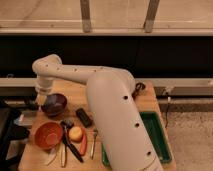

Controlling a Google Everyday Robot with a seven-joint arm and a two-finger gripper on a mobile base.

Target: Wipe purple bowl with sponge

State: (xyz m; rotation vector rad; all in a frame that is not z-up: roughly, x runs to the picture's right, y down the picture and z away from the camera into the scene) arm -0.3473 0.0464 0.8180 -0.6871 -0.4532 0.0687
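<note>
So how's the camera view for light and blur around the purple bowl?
Camera view: soft and blurry all over, small items by the orange bowl smear together; warm, dim light on the table, with a dark band behind it; the purple bowl reads as a dark shape; the gripper hovers above its left rim, pale against the dark bowl.

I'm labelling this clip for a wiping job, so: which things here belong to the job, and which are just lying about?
Job:
purple bowl, far left on the table
gripper, above the bowl's left rim
sponge: cannot make it out

Lying about:
orange bowl
black block
yellow-red fruit
utensils
green tray
</note>
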